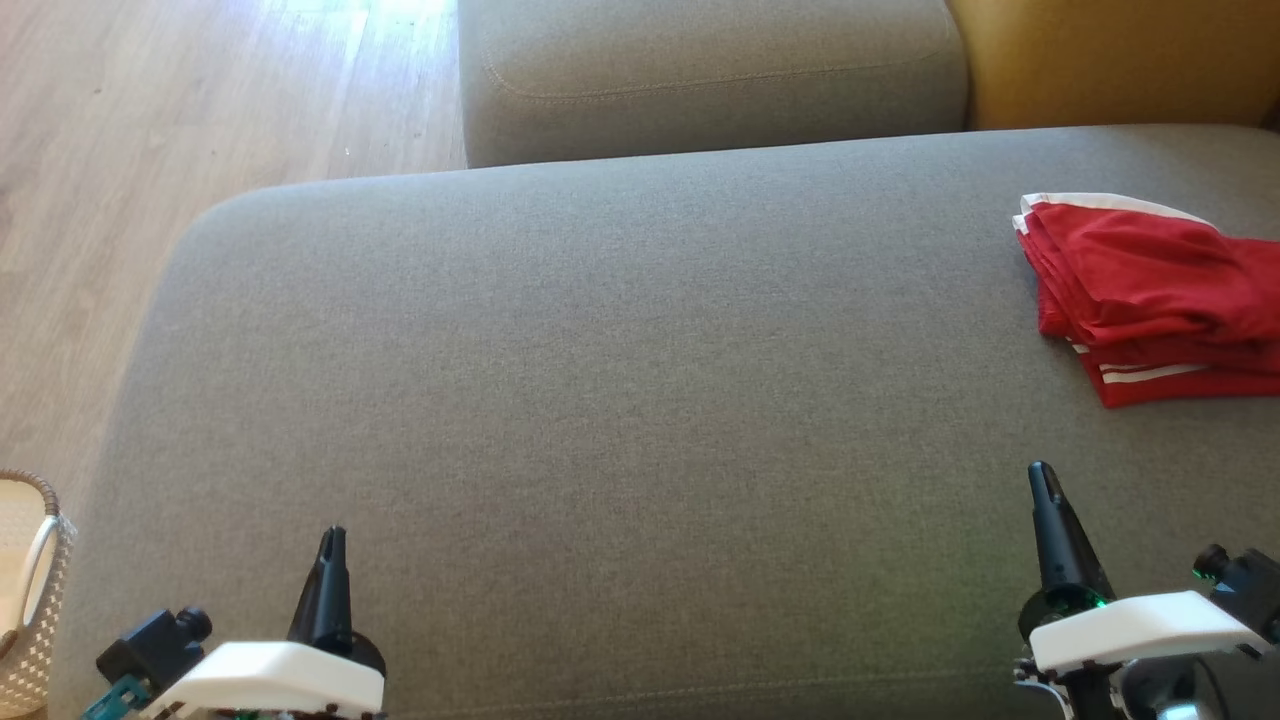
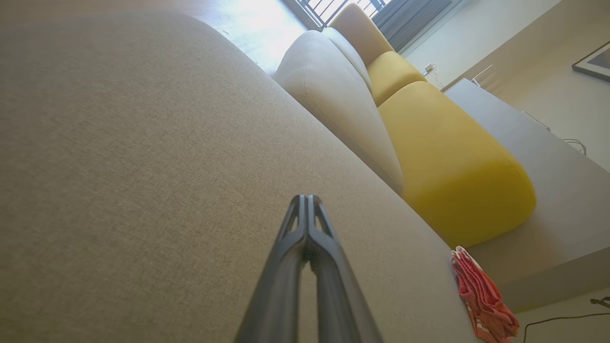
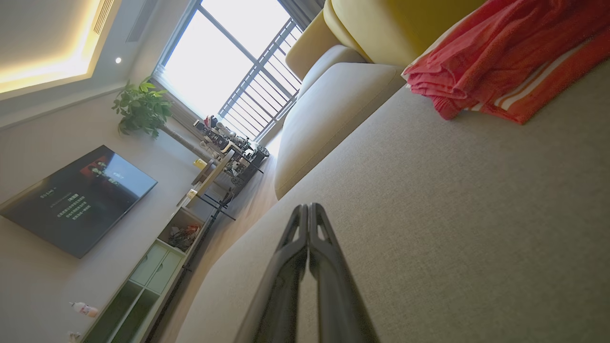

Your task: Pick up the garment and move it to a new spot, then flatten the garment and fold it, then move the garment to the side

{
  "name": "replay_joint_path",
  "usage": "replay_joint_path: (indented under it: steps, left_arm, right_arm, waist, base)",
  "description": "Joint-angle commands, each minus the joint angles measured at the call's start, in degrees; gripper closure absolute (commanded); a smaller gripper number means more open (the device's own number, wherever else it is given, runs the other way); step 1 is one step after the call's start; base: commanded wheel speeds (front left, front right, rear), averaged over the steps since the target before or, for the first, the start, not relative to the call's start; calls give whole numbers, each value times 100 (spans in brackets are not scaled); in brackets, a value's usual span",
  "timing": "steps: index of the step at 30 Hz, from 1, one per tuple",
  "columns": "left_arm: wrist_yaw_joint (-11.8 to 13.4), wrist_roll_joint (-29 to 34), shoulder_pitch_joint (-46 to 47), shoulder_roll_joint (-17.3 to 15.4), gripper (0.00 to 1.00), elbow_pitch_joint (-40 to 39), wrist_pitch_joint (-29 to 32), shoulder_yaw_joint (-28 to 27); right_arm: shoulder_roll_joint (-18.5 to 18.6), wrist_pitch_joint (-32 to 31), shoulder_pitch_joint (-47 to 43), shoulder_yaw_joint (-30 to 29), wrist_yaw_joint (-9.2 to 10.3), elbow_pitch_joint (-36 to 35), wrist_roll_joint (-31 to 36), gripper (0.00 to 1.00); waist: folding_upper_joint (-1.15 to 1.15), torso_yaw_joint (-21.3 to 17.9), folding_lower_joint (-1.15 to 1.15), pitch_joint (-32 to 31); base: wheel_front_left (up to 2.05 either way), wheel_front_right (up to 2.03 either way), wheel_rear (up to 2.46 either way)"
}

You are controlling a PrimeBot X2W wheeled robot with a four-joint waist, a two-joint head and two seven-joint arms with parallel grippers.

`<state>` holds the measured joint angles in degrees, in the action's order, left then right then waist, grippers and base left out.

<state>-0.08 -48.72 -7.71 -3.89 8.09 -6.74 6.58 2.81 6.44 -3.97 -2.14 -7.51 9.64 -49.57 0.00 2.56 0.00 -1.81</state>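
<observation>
Closest to the robot, the left gripper (image 1: pixel 333 538) hangs just above the near edge of the seat (image 1: pixel 620 400), its two dark fingers pressed tight together with nothing between them. The right gripper (image 1: pixel 1043 475) sits the same way on the other side, fingers closed tip to tip and holding nothing, a little further in over the grey fabric. Down by the seat's near left corner stands a pale woven basket (image 1: pixel 25 600) with a white handle; so little of its inside is visible that I cannot tell what is in it. From the grippers the seat runs out wide and flat, and the stretch between the right gripper and the garment (image 1: pixel 1140 290) is plain grey cloth. The garment lies well beyond the right gripper, at the seat's far right: red with white stripes, folded into a thick, slightly rumpled stack and lying flat on the fabric, apart from both grippers. Behind the seat a grey cushion (image 1: pixel 700 70) butts against its far edge, with a yellow cushion (image 1: pixel 1100 60) just beside it on the right, behind the garment. Off to the left the wooden floor (image 1: pixel 150 150) catches bright light. Farther across the room, in the right wrist view, a dark TV (image 3: pixel 78 200) hangs on the wall above a low shelf (image 3: pixel 157 267), and a plant (image 3: pixel 140 107) stands by the window (image 3: pixel 228 71).
</observation>
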Motion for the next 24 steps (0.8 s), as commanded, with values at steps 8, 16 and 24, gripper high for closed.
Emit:
replay_joint_path:
  steps: [8,16,24]
  left_arm:
    - [-138,-638,468,-108,100,-62,129,-242]
    - [-221,-1191,593,-114,100,27,255,-341]
    - [-304,-1740,717,-118,100,116,383,-443]
  right_arm:
    - [124,-168,382,-7,1,-82,-627,100]
    - [133,-296,468,-32,1,-11,-1159,100]
    - [140,-425,553,-59,1,60,-1686,100]
  waist:
    - [0,-31,0,24]
    - [0,-62,0,48]
    - [0,-93,0,71]
  base:
    - [0,0,0]
    - [0,0,0]
    - [0,0,0]
